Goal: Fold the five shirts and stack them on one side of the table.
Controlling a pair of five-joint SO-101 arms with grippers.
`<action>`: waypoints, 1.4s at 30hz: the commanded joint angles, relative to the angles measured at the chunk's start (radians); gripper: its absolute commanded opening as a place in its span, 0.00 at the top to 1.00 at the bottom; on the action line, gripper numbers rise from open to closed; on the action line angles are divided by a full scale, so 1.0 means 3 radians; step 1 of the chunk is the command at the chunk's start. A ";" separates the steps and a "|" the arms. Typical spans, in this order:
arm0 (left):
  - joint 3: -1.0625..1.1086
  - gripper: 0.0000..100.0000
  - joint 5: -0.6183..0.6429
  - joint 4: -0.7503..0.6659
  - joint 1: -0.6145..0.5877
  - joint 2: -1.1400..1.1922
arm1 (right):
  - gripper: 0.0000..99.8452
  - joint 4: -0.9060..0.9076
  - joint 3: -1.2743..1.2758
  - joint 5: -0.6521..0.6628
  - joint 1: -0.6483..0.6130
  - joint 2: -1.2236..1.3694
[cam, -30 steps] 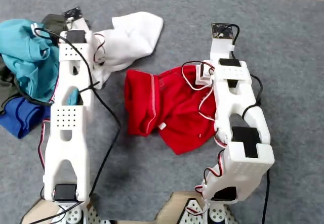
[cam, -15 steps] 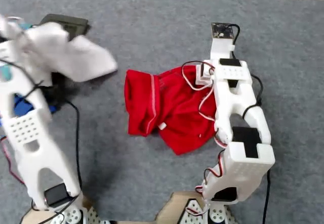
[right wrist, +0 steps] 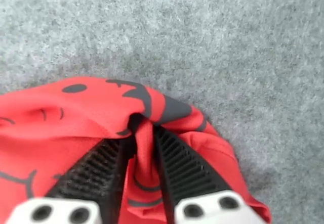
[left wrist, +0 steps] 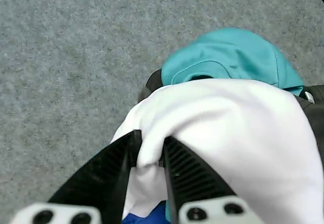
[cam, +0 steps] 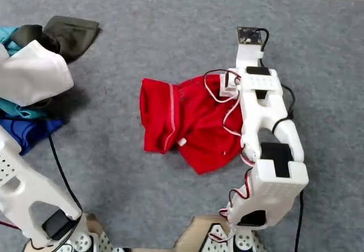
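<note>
At the tabletop's [cam: 142, 47] nine-o'clock edge the left fingers [left wrist: 152, 145] are pinched shut on a fold of the white shirt [cam: 31, 78]. It is held bunched over the heap there — a teal shirt [left wrist: 228, 57] under it, a blue shirt [cam: 25, 129] toward eight o'clock, a dark shirt [cam: 71, 33] toward ten. It seems to be held over that pile to leave the middle free for folding. Near the centre the red shirt [cam: 187, 121] lies crumpled and unfolded. The right fingers [right wrist: 142, 135], at its two-o'clock edge, are closed tight on a ridge of the red cloth, probably to draw it out flat. None of the shirts looks folded yet — the task appears to be at an early stage.
</note>
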 commanded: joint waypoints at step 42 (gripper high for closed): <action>0.3197 0.73 -0.0292 0.0072 -0.0072 -0.2140 | 0.95 0.3176 -0.1143 0.1422 0.0023 -0.1307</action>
